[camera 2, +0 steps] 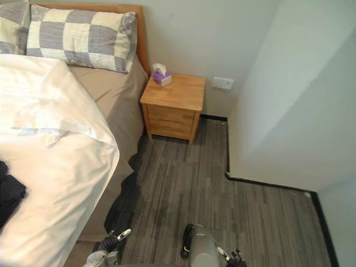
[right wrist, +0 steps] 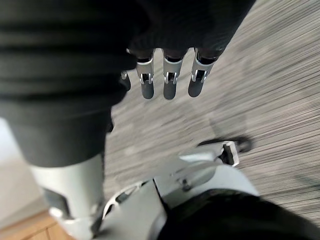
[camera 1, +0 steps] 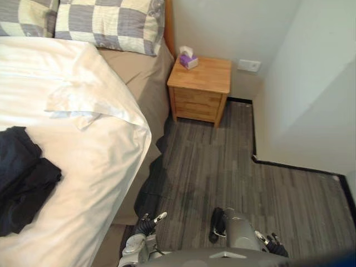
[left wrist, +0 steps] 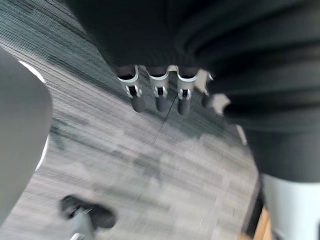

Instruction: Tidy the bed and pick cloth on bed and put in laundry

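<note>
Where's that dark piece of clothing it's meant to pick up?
The dark cloth lies crumpled on the white duvet, at the left eye view's left edge.

From the head, both eyes look steeply down on the bed (camera 1: 97, 161), nightstand (camera 1: 200, 83) and floor (camera 1: 222, 167); the wrist cameras face that floor from close.

The bed (camera 1: 142, 83) carries checked pillows (camera 1: 111, 25) at its head end and a rumpled white duvet (camera 1: 83, 150), with a dark cloth (camera 1: 22, 175) bunched on the duvet well down from the pillows. Beside the bed's head corner, a wooden nightstand (camera 1: 208, 78) stands on the grey floor (camera 1: 233, 167), a tissue box (camera 1: 188, 59) at its back corner.
</note>
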Robot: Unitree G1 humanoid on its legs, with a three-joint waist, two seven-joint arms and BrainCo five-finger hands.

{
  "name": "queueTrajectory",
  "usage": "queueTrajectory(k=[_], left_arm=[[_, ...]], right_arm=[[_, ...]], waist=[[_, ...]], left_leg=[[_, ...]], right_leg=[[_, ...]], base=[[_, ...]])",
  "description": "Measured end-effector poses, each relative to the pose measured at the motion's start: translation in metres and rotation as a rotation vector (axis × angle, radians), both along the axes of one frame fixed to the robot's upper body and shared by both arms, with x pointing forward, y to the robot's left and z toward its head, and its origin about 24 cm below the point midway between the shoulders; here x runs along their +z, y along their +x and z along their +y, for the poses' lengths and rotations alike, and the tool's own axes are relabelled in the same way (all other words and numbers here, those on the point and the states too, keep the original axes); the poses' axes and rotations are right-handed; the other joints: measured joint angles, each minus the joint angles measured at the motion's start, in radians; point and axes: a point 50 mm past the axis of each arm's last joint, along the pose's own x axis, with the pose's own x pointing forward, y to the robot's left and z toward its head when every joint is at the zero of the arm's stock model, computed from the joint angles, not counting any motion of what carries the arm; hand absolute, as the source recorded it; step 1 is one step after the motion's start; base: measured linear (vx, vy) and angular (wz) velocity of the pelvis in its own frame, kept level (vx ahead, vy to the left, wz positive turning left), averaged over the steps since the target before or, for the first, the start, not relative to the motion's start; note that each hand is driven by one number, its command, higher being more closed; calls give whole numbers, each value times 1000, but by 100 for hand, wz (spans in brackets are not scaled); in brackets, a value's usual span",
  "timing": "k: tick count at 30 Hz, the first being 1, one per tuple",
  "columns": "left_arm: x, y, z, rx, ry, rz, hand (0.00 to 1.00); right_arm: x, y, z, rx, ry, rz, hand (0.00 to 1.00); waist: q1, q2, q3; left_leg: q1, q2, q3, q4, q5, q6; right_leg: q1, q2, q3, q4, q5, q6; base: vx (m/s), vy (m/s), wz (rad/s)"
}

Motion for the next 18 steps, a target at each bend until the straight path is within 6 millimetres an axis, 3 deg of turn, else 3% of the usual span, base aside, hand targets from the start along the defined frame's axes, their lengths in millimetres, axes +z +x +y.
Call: queueTrajectory(k=[1, 2, 3, 4, 5, 8, 10, 11, 12, 13, 15, 16, 17, 18], left_arm=[[-1, -2, -1, 22, -7, 4, 0], [0, -3, 0, 60, -12, 0, 0], [-1, -4, 1, 70, -14, -1, 0], [1, -2, 5, 91, -6, -26, 0], [5, 2, 14, 90, 17, -60, 0], [11, 8, 22, 89, 43, -121, 0], [15, 13, 22, 103, 26, -170, 0], [15, 14, 20, 102, 20, -168, 0], [13, 13, 16, 100, 5, -160, 0], [13, 15, 20, 95, 10, -153, 0], [14, 18, 24, 109, 6, -146, 0], [13, 17, 27, 133, -2, -123, 0], [12, 16, 27, 130, -1, -111, 0], [11, 14, 26, 109, 4, -93, 0]], right_arm=[[2, 3, -6, 32, -24, 3, 0], [3, 6, -9, 57, -42, 2, 0], [3, 6, -10, 68, -49, 8, 0], [4, 10, -11, 98, -60, 10, 0], [1, 8, -7, 121, -53, 30, 0], [0, 10, -1, 157, -44, 33, 0], [1, 22, 4, 201, -42, 13, 0], [0, 18, 4, 213, -46, 28, 0], [0, 20, 4, 234, -61, 32, 0], [-1, 19, 10, 241, -53, 36, 0], [-2, 21, 17, 266, -53, 40, 0], [-1, 32, 21, 298, -59, 25, 0], [-1, 35, 22, 301, -56, 18, 0], [0, 37, 23, 308, -56, 13, 0]], waist=[[1, 29, -8], [2, 40, -5], [1, 50, -3], [12, 53, 7], [28, 34, 15], [47, 0, 13], [47, -18, 18], [43, -16, 15], [44, -19, 4], [38, -41, -8], [59, -78, -16], [89, -82, -16], [90, -82, -17], [86, -79, -21]], left_leg=[[-86, 37, -32, 186, 43, -5], [-191, 72, -69, 400, 183, -25], [-250, 98, -85, 520, 202, -35], [-349, 143, -86, 723, 183, -23], [-419, 140, -79, 799, 149, -18], [-562, 88, -20, 697, 82, 4], [-637, 31, 183, 415, 57, 11], [-630, 22, 318, 283, 102, 43], [-586, 16, 522, 186, 107, 237], [-564, -16, 549, 160, 64, 279], [-560, -50, 543, 141, 43, 280], [-521, -55, 499, 134, 11, 254], [-501, -62, 468, 129, 3, 244], [-470, -79, 405, 103, -10, 215]], right_leg=[[23, 31, -13, -5, -41, 4], [71, 61, -15, -29, -74, -2], [105, 83, -20, -54, -87, 3], [190, 122, -21, -112, -92, -11], [283, 127, -30, -176, -92, -16], [426, 118, -50, -319, -82, 0], [526, 82, -90, -413, -69, 28], [565, 77, -121, -430, -78, 59], [608, 78, -158, -434, -95, 94], [622, 53, -189, -412, -102, 107], [611, 25, -207, -369, -65, 162], [621, 31, -207, -304, 38, 177], [617, 29, -206, -247, 93, 180], [581, 24, -177, -113, 204, 189]], base=[[627, -264, -8], [625, -246, -1], [497, -187, 1], [506, -151, -6], [481, -128, -10], [472, -53, 1], [661, 44, 23], [801, 37, 63], [698, 4, 103], [700, -18, 117], [649, -48, 75], [607, -59, 50], [592, -61, 84], [433, -72, 127]])
